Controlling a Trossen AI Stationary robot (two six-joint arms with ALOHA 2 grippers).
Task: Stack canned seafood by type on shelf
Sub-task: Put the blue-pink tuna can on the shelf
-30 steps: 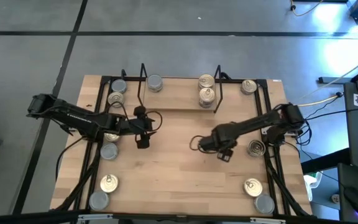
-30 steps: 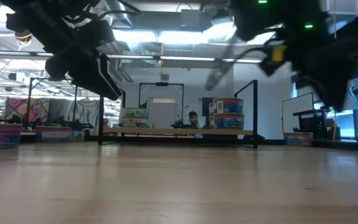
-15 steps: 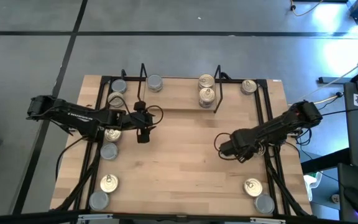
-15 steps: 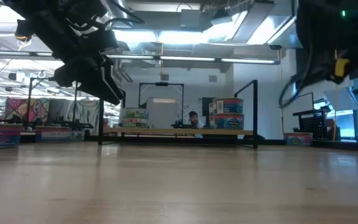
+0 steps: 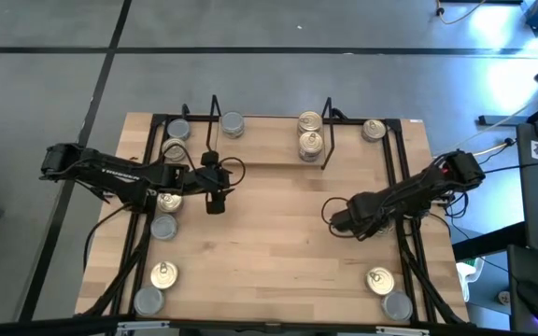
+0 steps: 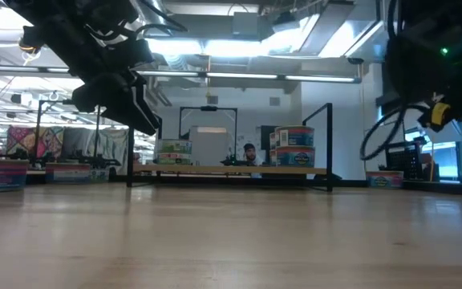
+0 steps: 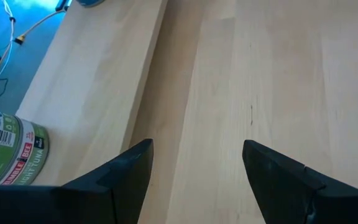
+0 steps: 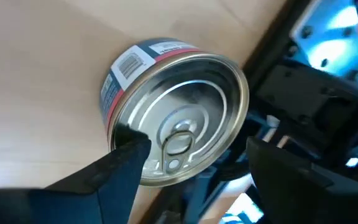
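- Gold pull-tab tin (image 8: 173, 134) with a red-and-blue label sits on the bench (image 5: 260, 252) at its right edge, right under your right pincer (image 8: 191, 165). Fingers are spread, one on each side of the tin, nothing gripped yet.
- High view: right pincer (image 5: 374, 224) hangs over that tin beside the black rail (image 5: 409, 252); the arm covers the tin there.
- Left pincer (image 7: 194, 171) is released and empty, fingers apart over bare wood near the shelf's front left. A green-labelled tin (image 7: 11, 152) lies off to one side of it, not between the fingers.
- Shelf (image 5: 269, 149) is at the far middle of the bench. It holds a silver-lidded tin (image 5: 233, 123) on its left part and gold-lidded tins (image 5: 310, 132) on its right part; low view shows two stacked there (image 6: 293, 147).
- The rest of the tins are loose along both bench edges: left side (image 5: 164, 227), right near corner (image 5: 381, 280).
- Risks, as I judge them: the near finger sits close over the tin's rim, so closing from here may clip the lid and tip or skid it into the rail.
- Rail and cables crowd the far finger; it may snag.
- The gold lid belongs with the right stack; a third tin makes it tall, so an off-centre drop could topple it.
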